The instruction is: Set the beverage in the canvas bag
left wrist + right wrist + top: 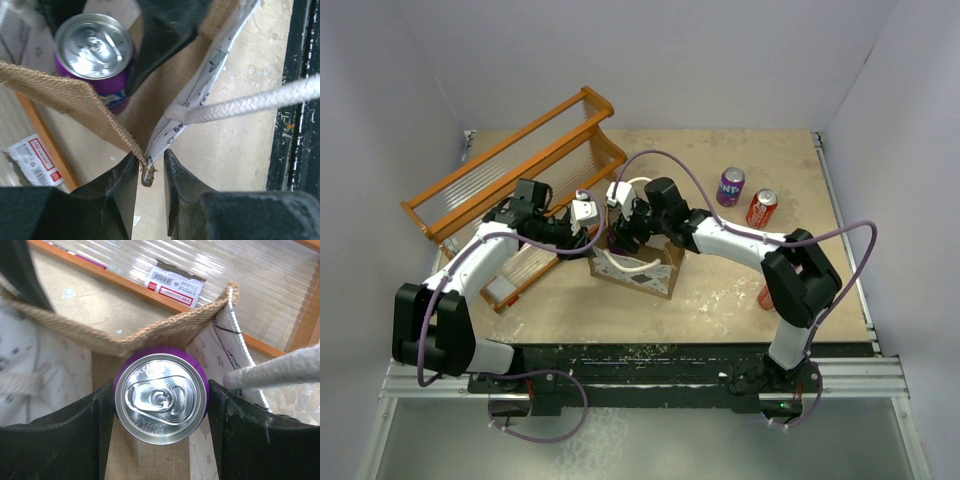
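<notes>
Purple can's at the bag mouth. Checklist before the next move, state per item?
1. Right tool shut on the purple aluminium drink can: ok.
2. Can upright, lid up: ok.
3. Can within the mouth of the tan woven canvas bag: ok.
4. Left tool pinching the bag's corner rim, holding it open: ok.
5. White rope handle off the can's lid: ok, it runs beside the right finger.
6. Can's base on the bag floor: cannot tell, hidden.
</notes>
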`<action>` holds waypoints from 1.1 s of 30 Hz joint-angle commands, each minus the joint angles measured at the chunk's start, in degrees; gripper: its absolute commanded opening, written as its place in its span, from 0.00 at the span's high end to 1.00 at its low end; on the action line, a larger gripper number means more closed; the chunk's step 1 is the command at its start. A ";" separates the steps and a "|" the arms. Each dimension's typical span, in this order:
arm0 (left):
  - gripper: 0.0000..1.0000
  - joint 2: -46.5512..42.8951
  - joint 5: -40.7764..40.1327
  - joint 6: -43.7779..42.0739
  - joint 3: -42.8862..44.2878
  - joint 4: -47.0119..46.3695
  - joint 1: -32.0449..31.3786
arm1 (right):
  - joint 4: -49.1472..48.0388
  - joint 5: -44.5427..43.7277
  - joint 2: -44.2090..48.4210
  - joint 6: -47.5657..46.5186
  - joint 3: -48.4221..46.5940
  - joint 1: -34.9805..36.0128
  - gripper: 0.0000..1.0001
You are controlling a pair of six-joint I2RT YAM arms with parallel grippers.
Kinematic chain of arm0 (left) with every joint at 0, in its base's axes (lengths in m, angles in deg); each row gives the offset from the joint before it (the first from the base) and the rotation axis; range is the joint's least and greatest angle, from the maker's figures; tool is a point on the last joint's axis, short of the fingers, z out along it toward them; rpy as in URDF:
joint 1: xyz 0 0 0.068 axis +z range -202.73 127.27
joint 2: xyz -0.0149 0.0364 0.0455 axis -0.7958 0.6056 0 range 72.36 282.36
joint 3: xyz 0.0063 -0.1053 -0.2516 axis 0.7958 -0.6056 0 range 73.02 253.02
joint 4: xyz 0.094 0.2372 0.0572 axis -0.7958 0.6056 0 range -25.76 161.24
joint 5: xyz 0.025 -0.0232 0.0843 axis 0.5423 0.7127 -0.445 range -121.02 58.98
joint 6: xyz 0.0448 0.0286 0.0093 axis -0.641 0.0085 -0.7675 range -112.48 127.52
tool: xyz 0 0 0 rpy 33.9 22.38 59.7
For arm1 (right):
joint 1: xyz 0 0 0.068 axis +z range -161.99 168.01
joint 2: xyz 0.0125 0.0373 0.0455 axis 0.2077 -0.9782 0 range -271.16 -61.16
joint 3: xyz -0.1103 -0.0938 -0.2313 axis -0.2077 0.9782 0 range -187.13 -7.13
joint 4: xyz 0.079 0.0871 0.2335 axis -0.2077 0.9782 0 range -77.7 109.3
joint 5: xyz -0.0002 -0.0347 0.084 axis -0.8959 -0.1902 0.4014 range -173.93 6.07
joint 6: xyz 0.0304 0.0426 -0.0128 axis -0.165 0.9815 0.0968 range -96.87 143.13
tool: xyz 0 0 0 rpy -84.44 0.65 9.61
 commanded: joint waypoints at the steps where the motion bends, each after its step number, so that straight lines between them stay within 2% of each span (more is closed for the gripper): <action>1: 0.69 -1.77 5.09 1.30 -1.97 -1.13 -0.19 | -6.79 -4.47 -0.64 1.79 -5.39 0.73 0.96; 7: 0.67 -1.84 6.06 2.02 -3.46 -2.28 -0.17 | -6.07 -5.99 -1.71 2.04 -5.33 0.90 0.87; 15: 0.64 -2.11 5.36 2.94 -3.64 -3.44 -0.15 | -4.62 -5.43 -2.84 2.49 -6.07 1.08 0.65; 17: 0.63 -2.36 4.95 3.09 -3.62 -3.53 -0.21 | -4.07 -5.71 -2.85 2.50 -6.31 1.05 0.51; 27: 0.60 -3.11 3.84 2.36 -2.79 -2.58 -0.17 | -1.41 -4.56 -1.78 1.90 -7.69 1.08 0.21; 30: 0.60 -3.08 3.77 1.90 -2.34 -2.04 -0.19 | -0.91 -4.24 -1.09 1.44 -7.74 1.02 0.16; 33: 0.60 -2.98 3.69 1.62 -1.90 -1.40 -0.18 | -0.35 -3.60 -0.24 0.48 -7.73 1.01 0.16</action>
